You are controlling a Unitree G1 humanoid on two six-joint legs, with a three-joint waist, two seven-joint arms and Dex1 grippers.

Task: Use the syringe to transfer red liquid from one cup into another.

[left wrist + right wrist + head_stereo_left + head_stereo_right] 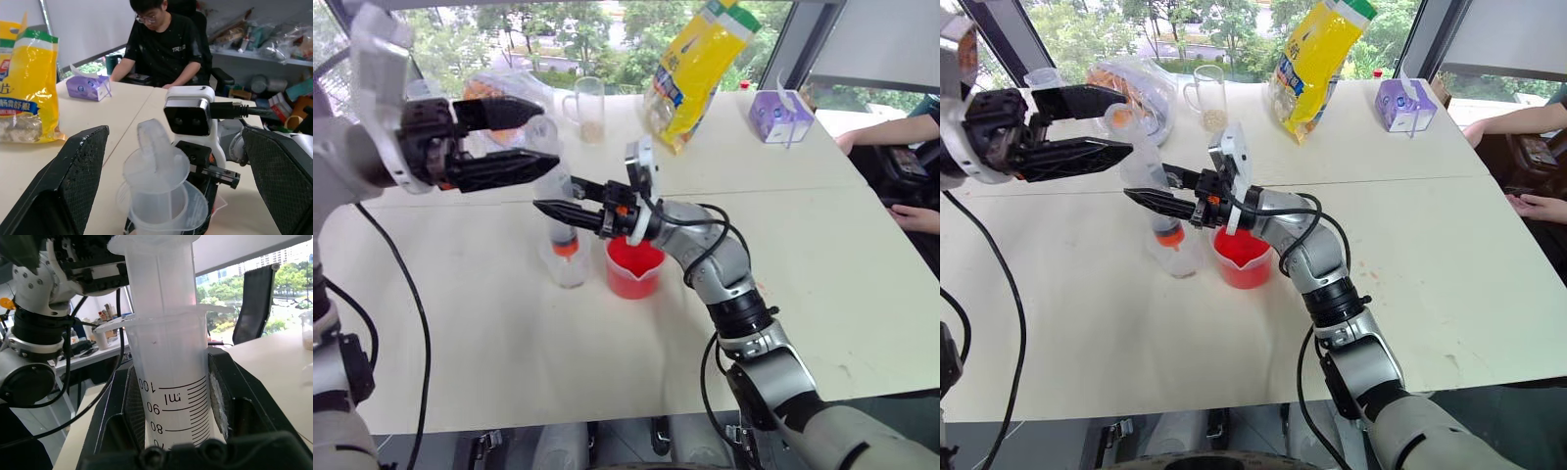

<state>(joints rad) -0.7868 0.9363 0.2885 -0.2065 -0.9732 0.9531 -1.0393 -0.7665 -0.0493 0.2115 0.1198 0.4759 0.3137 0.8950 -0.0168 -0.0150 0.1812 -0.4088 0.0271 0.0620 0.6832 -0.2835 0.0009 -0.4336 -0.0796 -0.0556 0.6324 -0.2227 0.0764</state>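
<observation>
The syringe (553, 191) stands upright, its orange-red tip (566, 248) down inside the small clear cup (570, 272) on the table. My right gripper (558, 199) comes in from the right and is shut on the clear barrel (171, 382), with its black marks showing between the fingers (222, 396). Just right of the small cup sits the spouted beaker (634, 266) holding red liquid (1242, 249). My left gripper (548, 132) is open, its wide-spread fingers (78, 171) on either side of the plunger top (155, 156) without touching it.
At the back of the table are a yellow snack bag (700, 64), a handled glass mug with grains (590, 108), a clear bag with orange contents (504, 88) and a purple tissue box (780, 116). A person (164, 44) sits at the table's right end, with hands near the edge (911, 215).
</observation>
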